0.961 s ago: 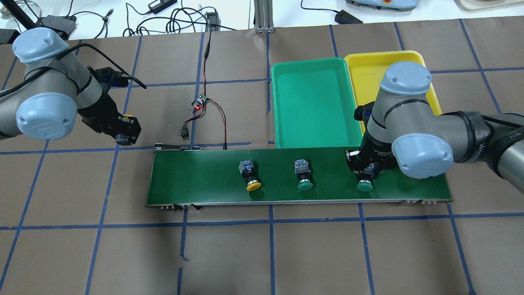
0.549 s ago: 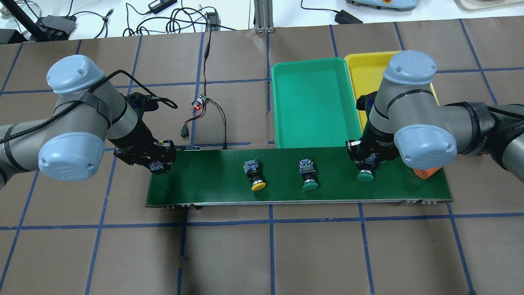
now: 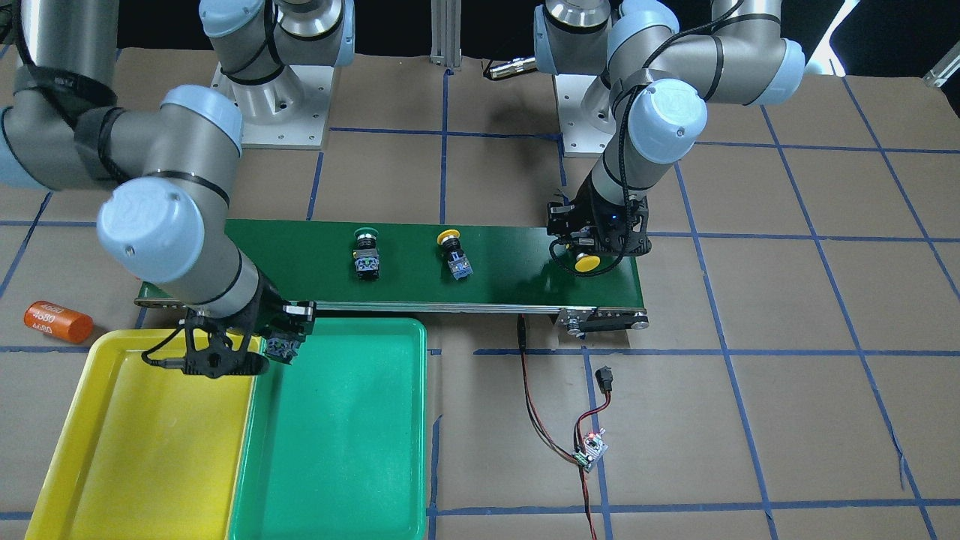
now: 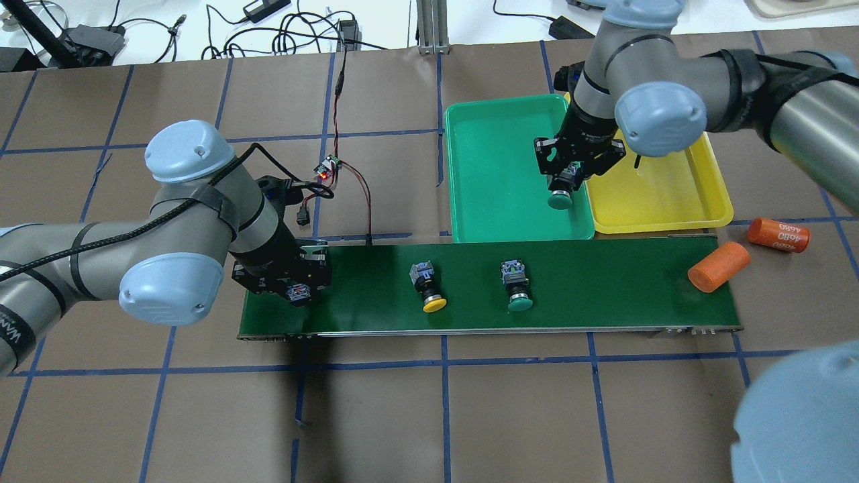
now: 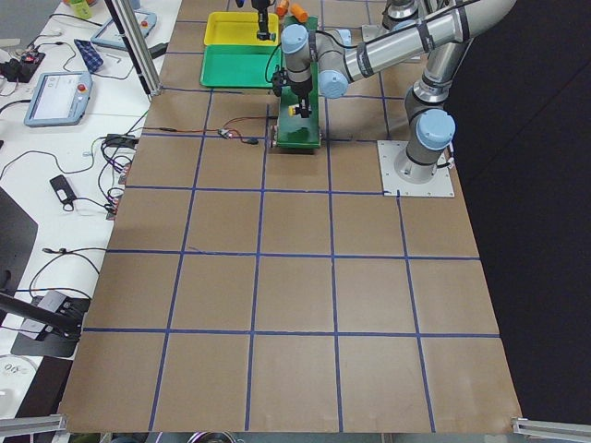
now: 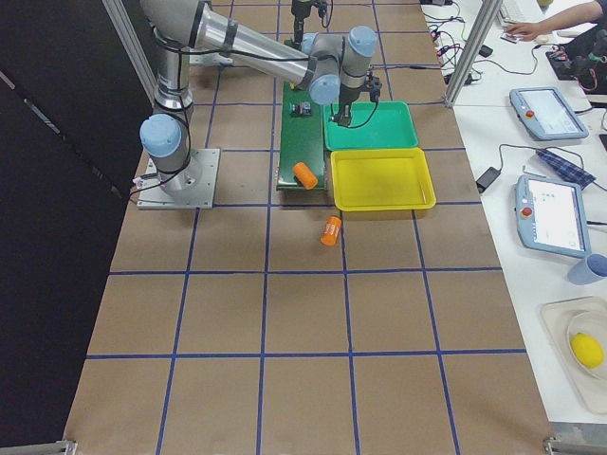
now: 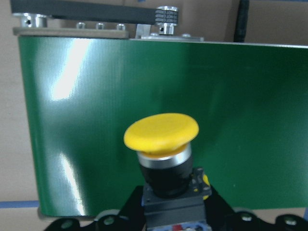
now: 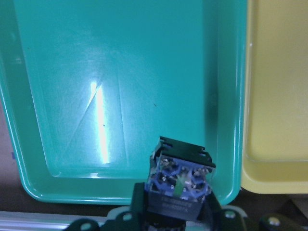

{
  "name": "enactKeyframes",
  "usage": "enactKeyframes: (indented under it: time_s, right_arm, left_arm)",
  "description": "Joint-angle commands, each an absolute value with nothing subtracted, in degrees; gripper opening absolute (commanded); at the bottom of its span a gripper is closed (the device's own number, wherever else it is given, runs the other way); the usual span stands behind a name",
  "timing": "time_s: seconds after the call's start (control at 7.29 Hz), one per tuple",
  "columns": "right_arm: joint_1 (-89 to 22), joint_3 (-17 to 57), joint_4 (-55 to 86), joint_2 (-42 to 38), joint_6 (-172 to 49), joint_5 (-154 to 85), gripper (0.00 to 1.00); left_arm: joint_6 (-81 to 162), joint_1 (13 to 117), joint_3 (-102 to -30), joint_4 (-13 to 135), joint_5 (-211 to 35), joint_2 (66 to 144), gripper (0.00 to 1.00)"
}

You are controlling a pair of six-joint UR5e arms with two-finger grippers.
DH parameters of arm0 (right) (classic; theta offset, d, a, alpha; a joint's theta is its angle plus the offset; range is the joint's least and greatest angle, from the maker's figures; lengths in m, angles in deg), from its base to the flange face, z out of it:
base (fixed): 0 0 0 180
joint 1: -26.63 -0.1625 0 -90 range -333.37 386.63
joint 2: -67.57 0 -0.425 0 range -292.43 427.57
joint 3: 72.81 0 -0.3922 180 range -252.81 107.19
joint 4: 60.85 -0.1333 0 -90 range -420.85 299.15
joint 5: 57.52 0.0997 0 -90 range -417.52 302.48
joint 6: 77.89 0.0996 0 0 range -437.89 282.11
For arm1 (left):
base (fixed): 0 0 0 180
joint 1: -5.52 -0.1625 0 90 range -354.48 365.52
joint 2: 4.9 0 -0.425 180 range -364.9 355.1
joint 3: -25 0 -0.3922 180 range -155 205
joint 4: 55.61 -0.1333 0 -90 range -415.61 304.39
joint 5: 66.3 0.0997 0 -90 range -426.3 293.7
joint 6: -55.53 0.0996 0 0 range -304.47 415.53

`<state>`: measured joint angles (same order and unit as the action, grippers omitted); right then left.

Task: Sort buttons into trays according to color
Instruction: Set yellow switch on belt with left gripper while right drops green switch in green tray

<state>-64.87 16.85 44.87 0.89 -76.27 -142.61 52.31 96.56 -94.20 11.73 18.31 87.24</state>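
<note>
Front view: my left gripper (image 3: 589,253) clenches a yellow button (image 3: 586,262) over one end of the conveyor belt (image 3: 495,277). Overhead: my right gripper (image 4: 567,180) grasps a green button (image 4: 559,199) above the green tray (image 4: 496,168), near its edge beside the yellow tray (image 4: 671,194); I judge it is placed for a colour-matched release.

Overhead view: orange cylinder (image 4: 717,266) lay on conveyor belt (image 4: 604,288), at its 3 o'clock end. Second cylinder (image 4: 778,235) lay off-belt at 2 o'clock. Wired circuit board (image 4: 328,168) sat at 11 o'clock.
</note>
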Motion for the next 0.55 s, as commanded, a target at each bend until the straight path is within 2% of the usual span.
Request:
enactKeyframes:
  time_s: [0.0, 0.14, 0.27, 0.41]
  right_arm:
    - [-66.71, 8.75, 37.68, 5.87, -75.96, -146.44, 0.26]
    - [-66.89, 8.83, 37.25, 5.88, -76.05, -146.55, 0.85]
    - [-66.89, 8.84, 36.89, 5.79, -76.05, -146.64, 1.00]
    - [-66.89, 9.01, 36.45, 5.61, -76.39, -146.64, 1.00]
  left_arm:
    - [51.75, 97.80, -94.18, 9.36, 17.99, 88.79, 0.00]
    - [51.84, 98.32, -94.18, 7.69, 18.08, 89.75, 0.00]
    - [52.02, 98.50, -94.09, 7.59, 18.25, 90.63, 0.00]
    - [54.28, 98.94, -94.18, 5.58, 18.34, 91.34, 0.65]
